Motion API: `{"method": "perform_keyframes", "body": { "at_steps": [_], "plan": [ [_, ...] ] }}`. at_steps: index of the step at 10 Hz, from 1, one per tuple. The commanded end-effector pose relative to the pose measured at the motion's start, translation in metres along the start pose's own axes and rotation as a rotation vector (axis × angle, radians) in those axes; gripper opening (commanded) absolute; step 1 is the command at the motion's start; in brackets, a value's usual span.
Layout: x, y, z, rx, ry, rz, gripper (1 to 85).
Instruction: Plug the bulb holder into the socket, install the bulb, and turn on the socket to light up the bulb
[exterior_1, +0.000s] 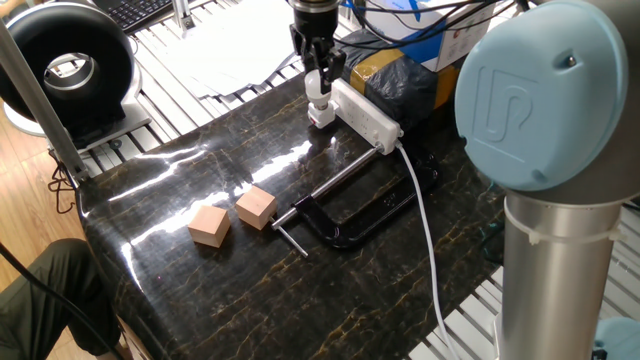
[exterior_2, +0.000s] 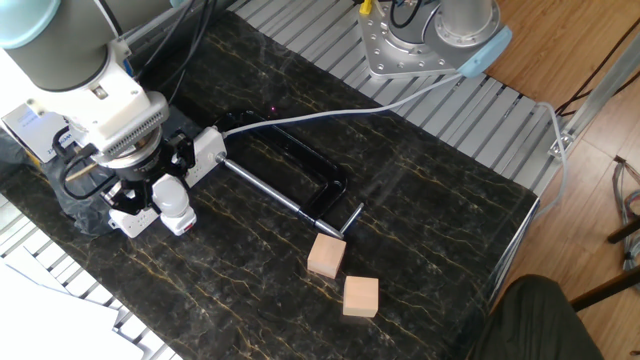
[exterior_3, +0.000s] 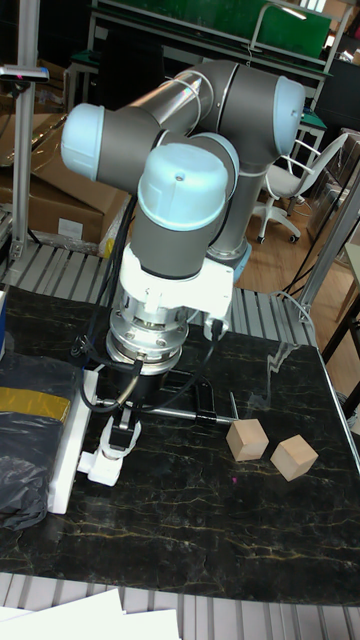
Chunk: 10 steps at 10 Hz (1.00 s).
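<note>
The white socket (exterior_1: 366, 113) lies at the table's far edge, its cable running toward the front. The small white bulb holder (exterior_1: 321, 114) sits against the socket's side near its end, red mark low on it (exterior_2: 188, 230). The bulb (exterior_1: 317, 90) stands upright on top of the holder, and my gripper (exterior_1: 318, 76) comes straight down and is shut on it. The other fixed view shows the bulb (exterior_2: 172, 198) under the gripper (exterior_2: 160, 192), with the socket (exterior_2: 205, 152) behind. In the tall view the bulb (exterior_3: 120, 437) meets the holder (exterior_3: 101, 468); the joint is too small to judge.
A black C-clamp (exterior_1: 345, 215) lies mid-table beside the white cable (exterior_1: 425, 230). Two tan wooden cubes (exterior_1: 209, 226) (exterior_1: 255, 208) sit toward the front left. A dark wrapped package (exterior_1: 395, 85) lies behind the socket. A black round device (exterior_1: 65, 65) stands off the table's left.
</note>
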<state>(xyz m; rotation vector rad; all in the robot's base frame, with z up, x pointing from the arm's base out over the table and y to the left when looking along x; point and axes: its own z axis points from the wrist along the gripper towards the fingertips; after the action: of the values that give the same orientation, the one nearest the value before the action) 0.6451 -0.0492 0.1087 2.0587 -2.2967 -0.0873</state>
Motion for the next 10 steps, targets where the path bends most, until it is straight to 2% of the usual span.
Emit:
{"method": "perform_keyframes", "body": {
  "at_steps": [1,4,7,10],
  "plan": [
    [-0.0016,-0.0011,-0.0004,0.002,0.002,0.06,29.3],
    [0.0002,-0.0042,-0.0005,0.004,0.032,0.12,22.3],
    [0.0003,-0.0012,-0.0001,-0.007,0.042,0.189,16.7],
    [0.0047,0.0025,-0.0003,-0.017,0.065,0.294,8.7]
  ]
}}
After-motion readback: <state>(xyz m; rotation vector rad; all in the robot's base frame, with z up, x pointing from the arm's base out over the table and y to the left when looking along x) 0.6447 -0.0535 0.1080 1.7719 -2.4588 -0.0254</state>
